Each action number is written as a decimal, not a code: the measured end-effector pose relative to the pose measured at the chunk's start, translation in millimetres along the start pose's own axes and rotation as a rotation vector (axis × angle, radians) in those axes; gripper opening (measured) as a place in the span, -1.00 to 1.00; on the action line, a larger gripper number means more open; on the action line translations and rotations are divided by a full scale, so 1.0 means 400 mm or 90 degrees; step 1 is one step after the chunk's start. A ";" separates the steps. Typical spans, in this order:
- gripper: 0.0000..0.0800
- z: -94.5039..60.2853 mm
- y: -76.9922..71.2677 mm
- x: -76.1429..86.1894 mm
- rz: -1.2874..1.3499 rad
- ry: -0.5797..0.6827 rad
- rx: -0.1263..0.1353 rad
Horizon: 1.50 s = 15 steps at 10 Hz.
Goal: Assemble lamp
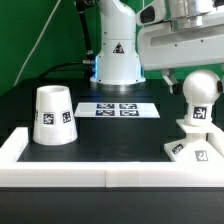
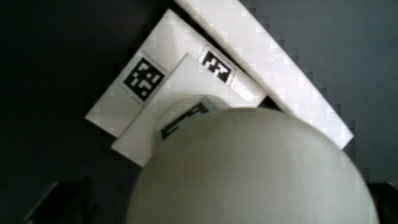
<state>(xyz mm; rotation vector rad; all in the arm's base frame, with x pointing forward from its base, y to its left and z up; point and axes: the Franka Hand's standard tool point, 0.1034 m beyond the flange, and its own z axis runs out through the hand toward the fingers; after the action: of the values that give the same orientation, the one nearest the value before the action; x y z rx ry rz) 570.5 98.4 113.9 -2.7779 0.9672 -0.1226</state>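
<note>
Green backdrop (image 1: pixel 25 30) fills the upper left of the frame; black tabletop (image 1: pixel 110 135) spreads below it; white raised rail (image 1: pixel 100 178) borders the lower edge and lower-left corner; marker board (image 1: pixel 117 108) lies flat at centre.

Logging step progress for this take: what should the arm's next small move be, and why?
Probably turn the open gripper around the bulb, to grip it again. The bulb already stands upright on the base, while the shade sits apart at the exterior view's left, not yet fitted. Whether the bulb is fully seated cannot be told.
</note>
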 end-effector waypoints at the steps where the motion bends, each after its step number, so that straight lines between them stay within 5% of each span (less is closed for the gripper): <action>1: 0.75 0.001 -0.004 -0.004 -0.046 0.000 -0.001; 5: 0.75 0.014 -0.008 -0.014 -0.342 -0.030 -0.019; 9: 0.75 0.013 -0.004 -0.008 -0.516 -0.028 -0.019; 15: 0.75 0.016 -0.035 -0.002 -0.967 -0.029 -0.074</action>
<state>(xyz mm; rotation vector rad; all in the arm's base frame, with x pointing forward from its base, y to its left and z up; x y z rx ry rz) 579.3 110.5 110.5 -2.8592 -1.2866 -0.1934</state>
